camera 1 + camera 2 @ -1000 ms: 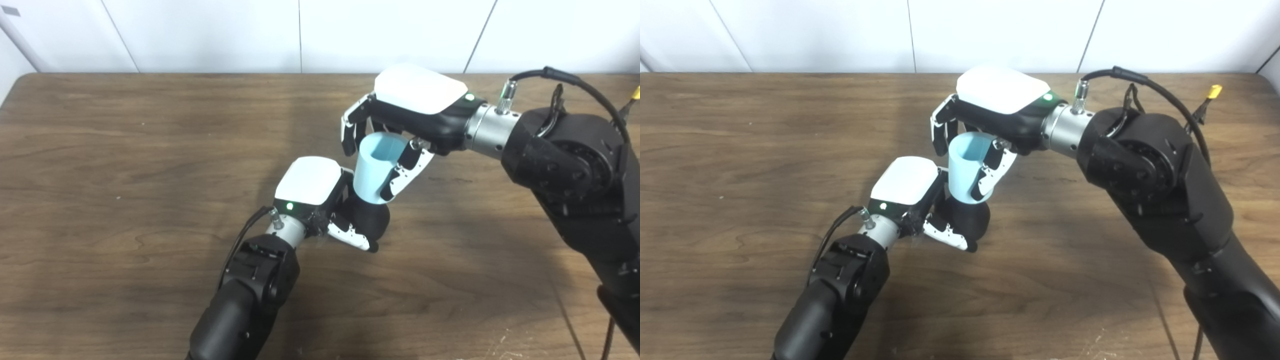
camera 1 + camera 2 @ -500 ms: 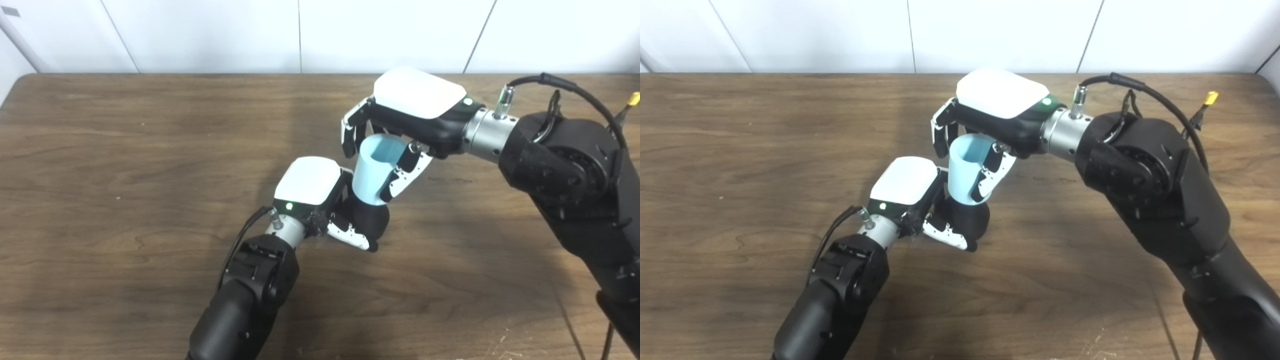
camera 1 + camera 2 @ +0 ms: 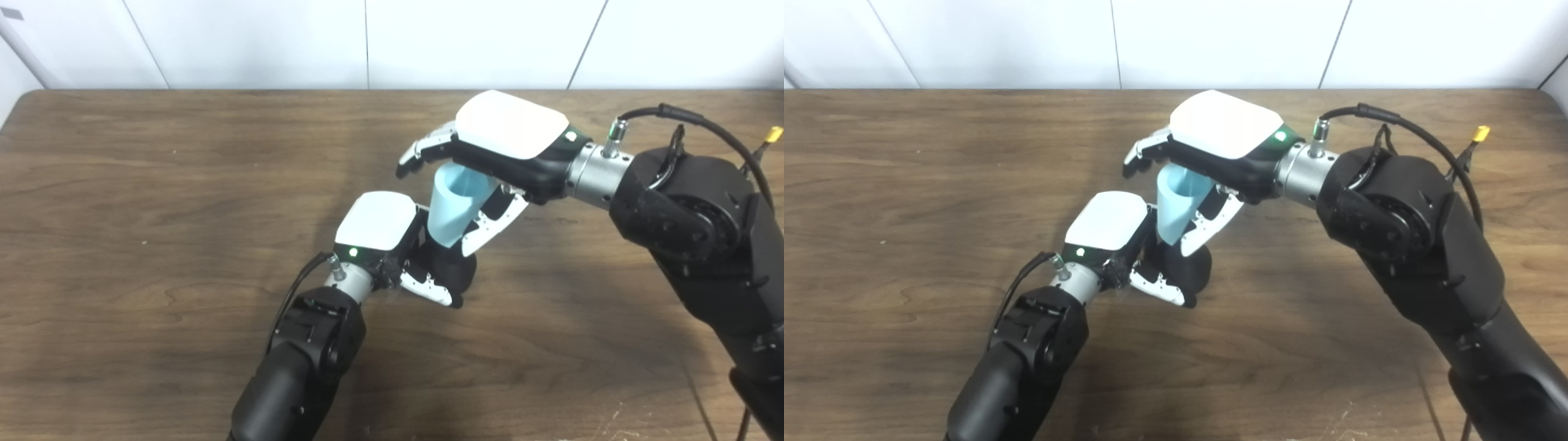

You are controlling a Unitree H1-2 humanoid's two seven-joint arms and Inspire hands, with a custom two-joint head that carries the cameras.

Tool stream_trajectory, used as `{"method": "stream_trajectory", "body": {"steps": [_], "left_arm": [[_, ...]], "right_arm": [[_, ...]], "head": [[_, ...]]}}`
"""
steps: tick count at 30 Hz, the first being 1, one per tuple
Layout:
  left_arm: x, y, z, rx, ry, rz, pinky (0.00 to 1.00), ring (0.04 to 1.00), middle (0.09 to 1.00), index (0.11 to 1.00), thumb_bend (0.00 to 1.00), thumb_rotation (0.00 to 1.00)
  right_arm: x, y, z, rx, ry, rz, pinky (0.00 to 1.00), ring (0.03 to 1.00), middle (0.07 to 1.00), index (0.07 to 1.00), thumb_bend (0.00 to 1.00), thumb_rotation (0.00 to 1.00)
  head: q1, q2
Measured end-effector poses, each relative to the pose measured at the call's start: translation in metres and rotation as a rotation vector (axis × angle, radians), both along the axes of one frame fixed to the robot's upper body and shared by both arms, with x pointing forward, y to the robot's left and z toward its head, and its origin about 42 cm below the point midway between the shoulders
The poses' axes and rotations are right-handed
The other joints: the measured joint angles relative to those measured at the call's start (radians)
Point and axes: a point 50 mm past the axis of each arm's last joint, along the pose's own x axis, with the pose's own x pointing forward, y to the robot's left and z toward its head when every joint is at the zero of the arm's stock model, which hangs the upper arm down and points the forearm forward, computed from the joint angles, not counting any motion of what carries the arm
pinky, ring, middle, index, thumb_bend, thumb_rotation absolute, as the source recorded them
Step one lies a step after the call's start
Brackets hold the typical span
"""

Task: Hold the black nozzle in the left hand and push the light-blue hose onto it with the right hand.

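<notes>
Near the table's middle, my left hand [image 3: 384,228] is shut on the black nozzle [image 3: 458,271], which stands on the wood. The light-blue hose [image 3: 451,207], a short wide tube, sits on the nozzle's top and leans slightly to the right, its open mouth up. My right hand [image 3: 505,131] hovers over the hose mouth. Its fingers [image 3: 422,152] are stretched out to the left, off the hose, and its thumb [image 3: 490,228] lies along the hose's right side. The joint between hose and nozzle is partly hidden by the thumb.
The brown wooden table [image 3: 153,184] runs to a white wall at the back. The right forearm [image 3: 692,208] with its black cable [image 3: 692,116] reaches across the right side. Light scratches mark the front right corner [image 3: 612,422].
My right hand's fingers have lifted off the hose and straightened out to the left. The hose has shifted a little leftward. My left hand has stayed put.
</notes>
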Motion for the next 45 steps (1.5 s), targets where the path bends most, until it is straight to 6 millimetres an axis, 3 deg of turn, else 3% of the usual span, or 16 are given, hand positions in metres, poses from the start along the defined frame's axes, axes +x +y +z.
{"method": "stream_trajectory", "body": {"steps": [4, 14, 20, 33, 39, 45], "left_arm": [[0.000, 0.000, 0.000, 0.000, 0.000, 0.000, 0.40, 0.496, 0.490, 0.483, 0.53, 0.00], [0.000, 0.000, 0.000, -0.001, 0.002, 0.000, 0.40, 0.502, 0.482, 0.485, 0.53, 0.00], [0.000, 0.000, 0.000, -0.001, 0.002, 0.000, 0.40, 0.503, 0.486, 0.484, 0.53, 0.00], [-0.001, 0.002, 0.002, 0.000, 0.011, 0.000, 0.44, 0.528, 0.519, 0.471, 0.52, 0.00], [0.000, 0.004, 0.002, -0.005, 0.017, 0.003, 0.44, 0.538, 0.529, 0.467, 0.52, 0.00], [0.000, 0.005, 0.001, -0.012, 0.022, 0.009, 0.44, 0.549, 0.530, 0.466, 0.52, 0.00]], "right_arm": [[0.000, 0.000, 0.001, 0.008, -0.006, -0.006, 0.77, 0.781, 0.768, 0.759, 0.73, 0.81], [0.000, -0.004, 0.006, 0.017, -0.023, -0.022, 0.78, 0.800, 0.780, 0.769, 0.69, 0.88], [-0.007, -0.007, 0.006, 0.019, -0.049, -0.017, 0.81, 0.853, 0.839, 0.848, 0.70, 0.92], [-0.021, -0.016, -0.012, -0.008, -0.030, -0.042, 0.94, 0.995, 0.990, 0.974, 0.70, 0.96], [-0.029, -0.014, -0.029, -0.055, -0.034, -0.043, 1.00, 1.000, 1.000, 1.000, 0.70, 1.00], [-0.031, -0.010, -0.033, -0.054, -0.040, -0.052, 1.00, 1.000, 1.000, 1.000, 0.69, 1.00]], "head": [[0.002, 0.002], [-0.003, 0.000], [-0.005, 0.000], [-0.012, -0.002], [-0.014, 0.000], [-0.015, 0.000]]}}
